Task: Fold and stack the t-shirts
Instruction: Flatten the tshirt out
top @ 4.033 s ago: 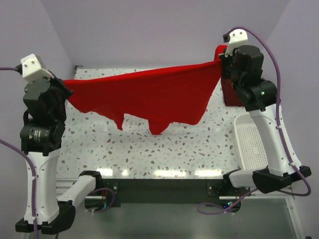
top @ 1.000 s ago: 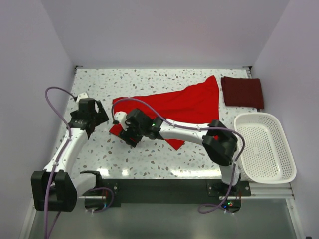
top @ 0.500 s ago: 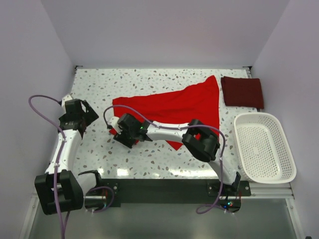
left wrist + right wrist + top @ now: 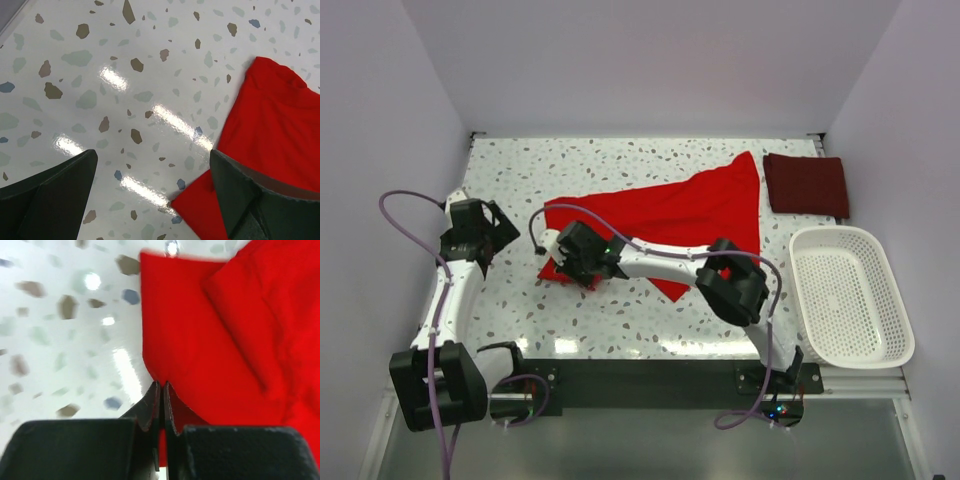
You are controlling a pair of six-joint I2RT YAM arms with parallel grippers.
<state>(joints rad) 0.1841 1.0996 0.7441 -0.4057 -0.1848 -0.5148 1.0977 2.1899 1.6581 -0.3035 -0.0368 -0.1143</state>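
Pinching red t-shirt (image 4: 225, 335); right hand (image 4: 161, 387) outstretched leftward

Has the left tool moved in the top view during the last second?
Yes. The left tool has shifted left, farther from the white plastic slatted basket and from the bright red t-shirt.

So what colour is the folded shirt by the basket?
The folded shirt is dark maroon; top external view.
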